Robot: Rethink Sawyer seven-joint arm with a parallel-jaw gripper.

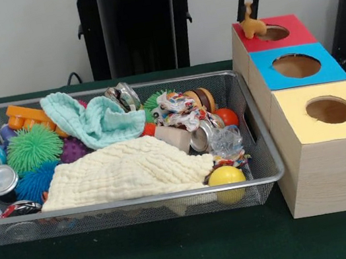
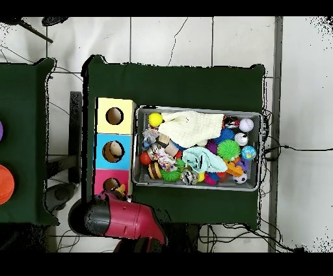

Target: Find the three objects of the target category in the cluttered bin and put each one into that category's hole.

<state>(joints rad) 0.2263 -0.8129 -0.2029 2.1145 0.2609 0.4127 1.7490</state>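
We see the red-and-black gripper (image 1: pixel 247 10) closed narrowly on a small tan animal-shaped toy (image 1: pixel 251 24), holding it just above the round hole (image 1: pixel 272 33) in the red-topped wooden box (image 1: pixel 290 35), beside the cluttered wire-mesh bin (image 1: pixel 261 154).

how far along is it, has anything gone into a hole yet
Done: cannot tell; the holes' insides are not visible. In hand: the end effector holds a small tan toy figure just above the red box and its hole, so this drop looks imminent. Left: the mesh bin is full of balls, cloths and cans, so any remaining targets need searching out.
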